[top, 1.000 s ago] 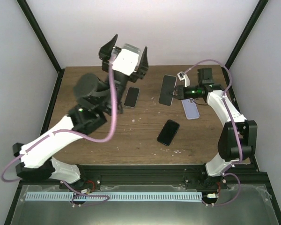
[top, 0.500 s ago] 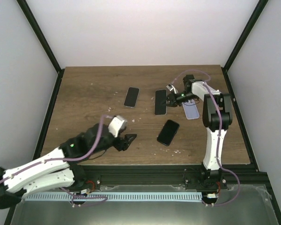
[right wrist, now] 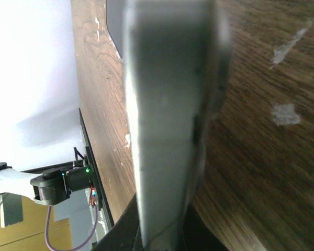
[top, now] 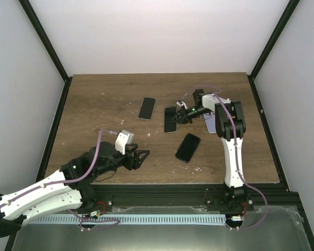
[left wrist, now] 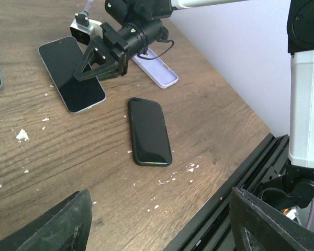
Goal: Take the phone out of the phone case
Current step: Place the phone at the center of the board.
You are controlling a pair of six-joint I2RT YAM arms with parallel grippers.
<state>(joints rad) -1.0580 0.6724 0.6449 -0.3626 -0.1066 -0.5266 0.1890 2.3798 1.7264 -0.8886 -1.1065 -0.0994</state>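
The right claw (top: 179, 113) pinches the near right edge of the phone (top: 169, 121), which is held close to the surface (top: 94, 104) with its screen up. The lavender case (left wrist: 158, 66) lies apart from it on its right, partly under the right arm. The left claw (top: 141, 158) hovers well above the table near the front edge, spread wide. A black phone (top: 188, 148) lies between the claws, and a small phone (top: 147, 108) sits left of the held one.

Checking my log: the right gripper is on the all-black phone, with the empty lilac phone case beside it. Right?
No: the left wrist view shows the right gripper on the silver-edged phone, with the empty lilac phone case beside it.
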